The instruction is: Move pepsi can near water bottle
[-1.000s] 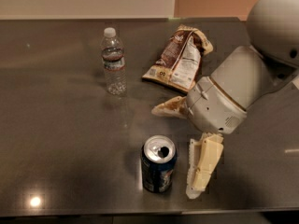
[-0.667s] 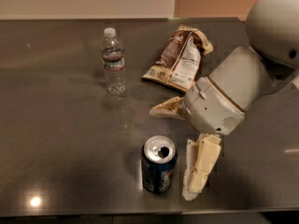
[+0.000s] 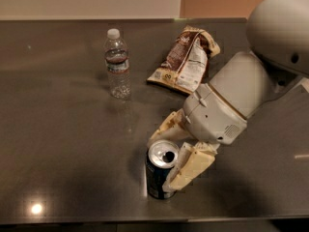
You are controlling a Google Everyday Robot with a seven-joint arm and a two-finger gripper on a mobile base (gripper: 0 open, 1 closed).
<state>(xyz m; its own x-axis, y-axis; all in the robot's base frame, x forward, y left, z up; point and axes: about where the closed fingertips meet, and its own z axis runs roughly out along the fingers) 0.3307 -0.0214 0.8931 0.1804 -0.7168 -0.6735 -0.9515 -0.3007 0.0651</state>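
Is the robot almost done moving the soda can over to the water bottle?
Not yet. Done: the pincer is down at the pepsi can, placed around it. In hand: getting hold of it; I cannot tell if it grips. Left: the can stands on the table's front part, apart from the water bottle farther back, so carrying it over remains.

The gripper (image 3: 164, 159) is positioned at the pepsi can (image 3: 156, 176), fingers spread, one on each side of the upright can on the dark table (image 3: 63, 134). The water bottle (image 3: 118, 65) stands well apart, rear left. A chip bag (image 3: 186, 59) lies to the right of the bottle.
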